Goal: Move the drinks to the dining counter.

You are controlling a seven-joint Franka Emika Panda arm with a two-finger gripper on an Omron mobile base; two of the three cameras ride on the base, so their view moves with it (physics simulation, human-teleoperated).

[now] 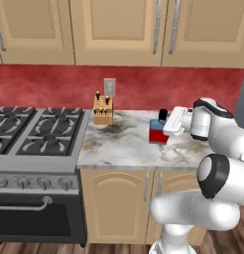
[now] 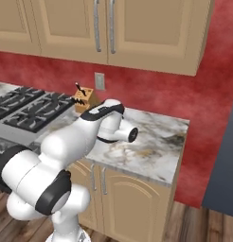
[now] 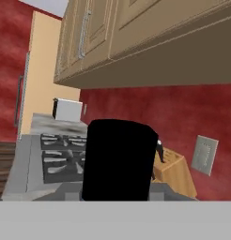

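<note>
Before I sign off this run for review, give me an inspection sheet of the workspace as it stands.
Surface: marble-topped worktop, grey-brown veining, over wooden cabinet doors.
Job's things: blue bottle with red label and black cap is held above the worktop, in the gripper; its black cap fills the hand view's centre.
Clutter: wooden knife block at the back wall, apart from the bottle.
Gripper: gripper shut on the bottle.
Cables: nothing seen.
Surroundings: gas stove left of the worktop, red wall with outlet, upper cabinets.
</note>
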